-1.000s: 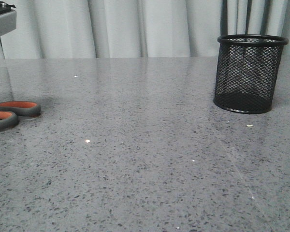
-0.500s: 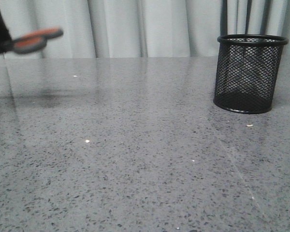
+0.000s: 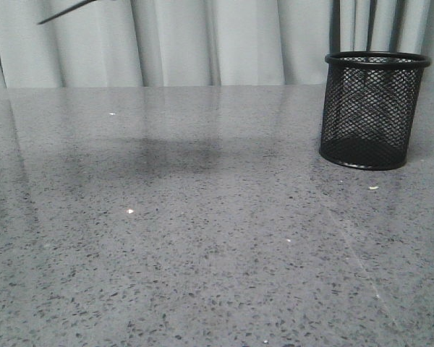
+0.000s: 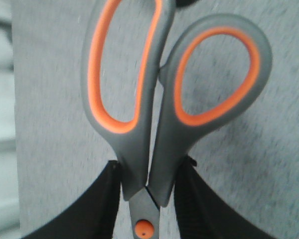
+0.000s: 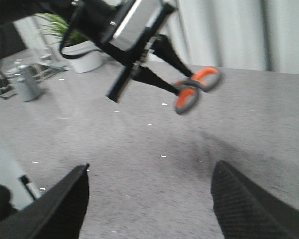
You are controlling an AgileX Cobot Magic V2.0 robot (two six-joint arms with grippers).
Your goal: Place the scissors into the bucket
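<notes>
So my left claw is clamped on the scissors by the pivot, loops pointing outward, high over the table's left, the bucket well off rightward, my right claw spread wide.

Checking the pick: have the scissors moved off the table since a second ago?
Yes. The scissors left the table at front-view left and rose; now held in the left gripper, airborne, far left of the bucket.

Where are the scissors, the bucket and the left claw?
scissors (image 4: 139, 164), left wrist view, handle neck.
bucket (image 3: 372, 108), front view, mesh wall.
left claw (image 4: 148, 191), left wrist view, between its fingertips.
</notes>
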